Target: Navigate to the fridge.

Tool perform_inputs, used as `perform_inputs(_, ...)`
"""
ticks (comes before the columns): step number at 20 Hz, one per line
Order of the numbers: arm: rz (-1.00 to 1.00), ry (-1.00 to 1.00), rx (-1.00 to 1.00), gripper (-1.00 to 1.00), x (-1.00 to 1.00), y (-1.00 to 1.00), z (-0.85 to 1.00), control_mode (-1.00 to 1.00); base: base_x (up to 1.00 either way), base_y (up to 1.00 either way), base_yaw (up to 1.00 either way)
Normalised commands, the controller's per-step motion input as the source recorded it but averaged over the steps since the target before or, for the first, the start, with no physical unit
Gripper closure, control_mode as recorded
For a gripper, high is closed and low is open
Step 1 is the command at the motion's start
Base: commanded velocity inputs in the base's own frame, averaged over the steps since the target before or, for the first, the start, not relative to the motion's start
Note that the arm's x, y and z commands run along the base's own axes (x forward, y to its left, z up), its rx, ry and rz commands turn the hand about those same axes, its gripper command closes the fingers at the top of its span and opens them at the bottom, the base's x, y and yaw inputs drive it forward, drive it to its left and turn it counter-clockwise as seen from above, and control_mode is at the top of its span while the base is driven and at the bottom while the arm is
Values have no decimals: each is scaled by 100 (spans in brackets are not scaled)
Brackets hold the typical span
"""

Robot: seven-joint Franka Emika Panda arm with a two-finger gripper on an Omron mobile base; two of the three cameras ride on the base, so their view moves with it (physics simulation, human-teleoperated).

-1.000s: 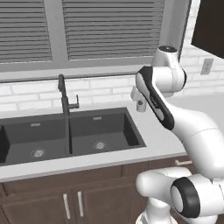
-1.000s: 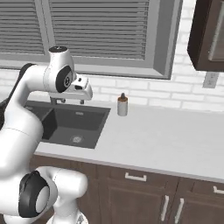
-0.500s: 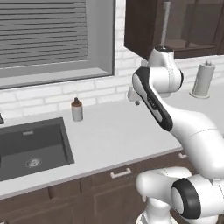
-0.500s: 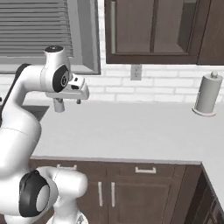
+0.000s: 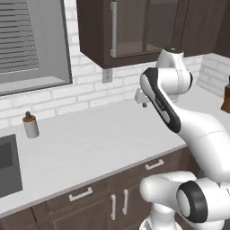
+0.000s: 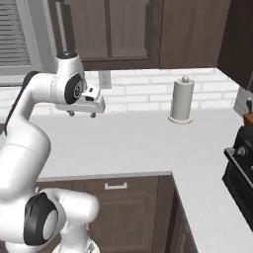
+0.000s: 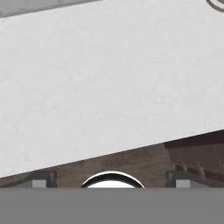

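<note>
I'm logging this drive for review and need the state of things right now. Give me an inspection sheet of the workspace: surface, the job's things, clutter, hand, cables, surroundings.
Surface: white counter, turning a corner at the right.
Job's things: fridge, nothing seen.
Clutter: paper towel roll upright by the brick wall; small bottle near the sink; black oven at the right edge.
Hand: hand above the counter, fingers apart, holding nothing.
Cables: nothing seen.
Surroundings: dark wooden cabinets above and below, wall outlet, window blinds at the left.
</note>
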Motion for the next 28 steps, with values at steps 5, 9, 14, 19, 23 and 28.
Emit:
perform_inputs(5,0,0,0,-100,0,0,0,100,-20,-10,-16)
perform_inputs(9,0,0,0,-100,0,0,0,100,-67,-8,-22)
perform_inputs(14,0,0,0,-100,0,0,0,100,-39,0,-5)
perform_inputs(19,0,0,0,-100,0,0,0,100,-26,-11,-14)
perform_inputs(23,0,0,0,-100,0,0,0,100,-34,-9,-40)
perform_inputs(28,0,0,0,-100,0,0,0,100,-29,-10,-50)
